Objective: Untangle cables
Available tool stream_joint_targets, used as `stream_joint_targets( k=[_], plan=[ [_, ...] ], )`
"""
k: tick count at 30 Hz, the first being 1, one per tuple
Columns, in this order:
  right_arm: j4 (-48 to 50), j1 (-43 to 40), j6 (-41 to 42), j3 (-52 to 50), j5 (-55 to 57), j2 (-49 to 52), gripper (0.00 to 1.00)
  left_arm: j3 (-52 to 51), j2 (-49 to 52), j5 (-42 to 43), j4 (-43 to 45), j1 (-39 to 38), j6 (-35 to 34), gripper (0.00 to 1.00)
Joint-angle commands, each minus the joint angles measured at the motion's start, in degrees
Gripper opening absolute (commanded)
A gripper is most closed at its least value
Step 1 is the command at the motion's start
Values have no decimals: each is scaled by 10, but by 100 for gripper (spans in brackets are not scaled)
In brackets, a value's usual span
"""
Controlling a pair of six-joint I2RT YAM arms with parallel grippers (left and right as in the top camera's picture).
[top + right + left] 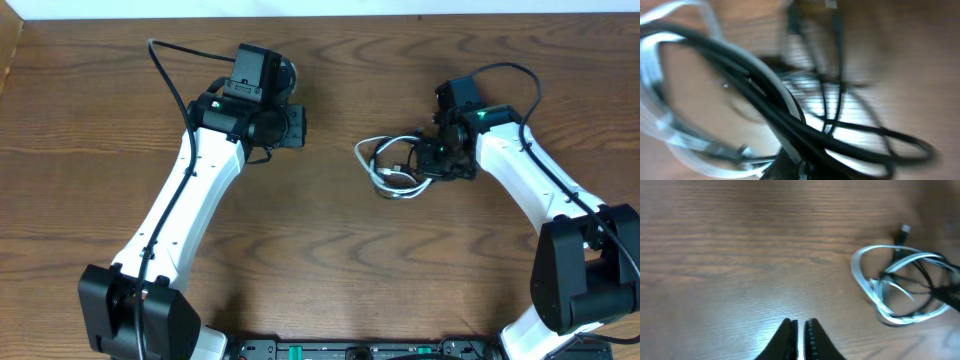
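Observation:
A tangled bundle of cables, one white and the others black, lies on the wooden table right of centre. It also shows at the right in the left wrist view. My right gripper is at the bundle's right edge. In the blurred right wrist view the black cables and the white cable run right into its jaws, which look shut on them. My left gripper is shut and empty, left of the bundle and well apart from it.
The wooden table fills the view. A thick black arm wire loops over the back left. Another arm wire arcs behind the right arm. The table's far edge runs along the top.

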Motion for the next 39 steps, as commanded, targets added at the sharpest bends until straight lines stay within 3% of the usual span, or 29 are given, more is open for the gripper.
stream_joint_targets(
  k=[1, 5, 10, 15, 19, 26, 31, 39],
  plan=[
    [4, 2, -91, 15, -172, -17, 1, 12, -13, 87, -3, -11, 32, 24],
    [0, 0, -91, 38, -220, -38, 1, 5, -5, 156, 2, -27, 32, 34],
    [-3, -16, -62, 42, -250, -52, 1, -6, 16, 177, 4, -50, 32, 42],
    [-10, -20, -46, 42, -264, -52, 1, -8, 49, 188, 7, -77, 32, 43],
    [5, -21, -54, 42, -350, -52, 1, -8, 70, 213, 19, -96, 38, 43],
    [12, -57, -81, 42, -462, -52, 1, -8, 73, 331, 23, -98, 143, 43],
    [14, -88, -83, 42, -490, -52, 1, -8, 73, 331, 13, -98, 176, 43],
    [13, -94, -88, 42, -503, -52, 1, -8, 82, 335, -28, -99, 323, 46]
  ],
)
